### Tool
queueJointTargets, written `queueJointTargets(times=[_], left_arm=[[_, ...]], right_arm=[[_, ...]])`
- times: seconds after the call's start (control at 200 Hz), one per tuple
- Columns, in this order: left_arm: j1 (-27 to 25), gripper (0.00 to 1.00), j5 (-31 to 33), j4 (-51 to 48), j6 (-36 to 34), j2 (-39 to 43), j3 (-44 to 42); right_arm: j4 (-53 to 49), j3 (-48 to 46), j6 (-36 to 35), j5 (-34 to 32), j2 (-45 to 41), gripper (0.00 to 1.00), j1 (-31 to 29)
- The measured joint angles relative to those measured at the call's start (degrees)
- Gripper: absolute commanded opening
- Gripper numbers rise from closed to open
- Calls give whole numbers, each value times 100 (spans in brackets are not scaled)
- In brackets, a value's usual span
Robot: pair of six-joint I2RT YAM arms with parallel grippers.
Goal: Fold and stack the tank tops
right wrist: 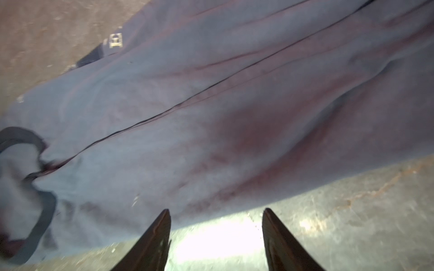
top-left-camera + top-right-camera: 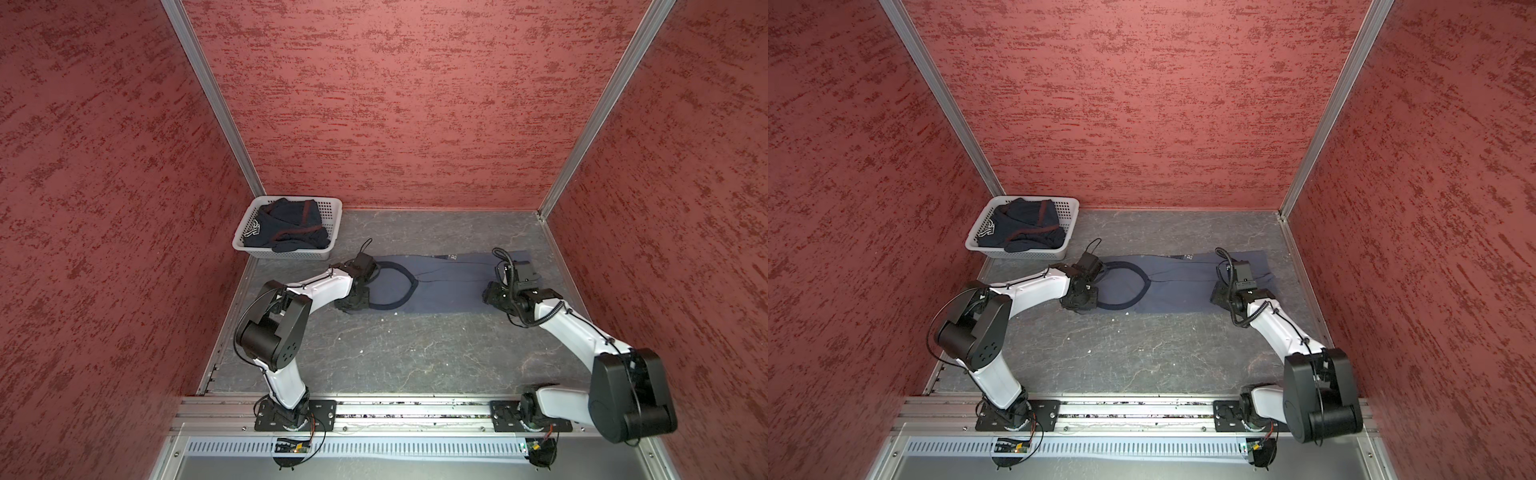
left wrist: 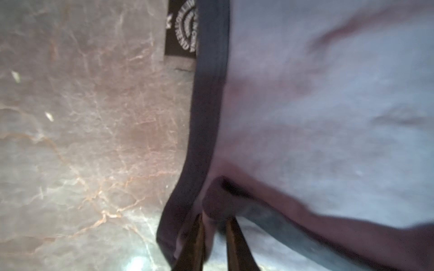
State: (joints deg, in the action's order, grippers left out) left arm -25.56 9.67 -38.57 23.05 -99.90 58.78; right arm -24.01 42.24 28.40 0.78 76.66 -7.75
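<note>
Left pincer (image 3: 216, 219) pinches the creased slate-blue tank top (image 3: 305, 117).

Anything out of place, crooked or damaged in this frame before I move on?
Nothing damaged or spilled. The dark navy tank top sits crumpled in the white basket, one bit lapping onto its near rim. The slate-blue tank top lies spread on the table, lightly creased. A few pale specks dot the table near it.
</note>
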Motion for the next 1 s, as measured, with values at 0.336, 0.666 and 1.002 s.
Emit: queueJointTargets(times=[0.336, 0.666, 1.002], left_arm=[[629, 0, -457, 433, 286, 752, -710], [721, 40, -372, 444, 376, 785, -691], [289, 81, 885, -61, 1032, 2194, -708]], right_arm=[[7, 861, 15, -636, 1670, 64, 315], [-55, 872, 22, -730, 1770, 65, 422], [-348, 1508, -223, -435, 1121, 76, 341]])
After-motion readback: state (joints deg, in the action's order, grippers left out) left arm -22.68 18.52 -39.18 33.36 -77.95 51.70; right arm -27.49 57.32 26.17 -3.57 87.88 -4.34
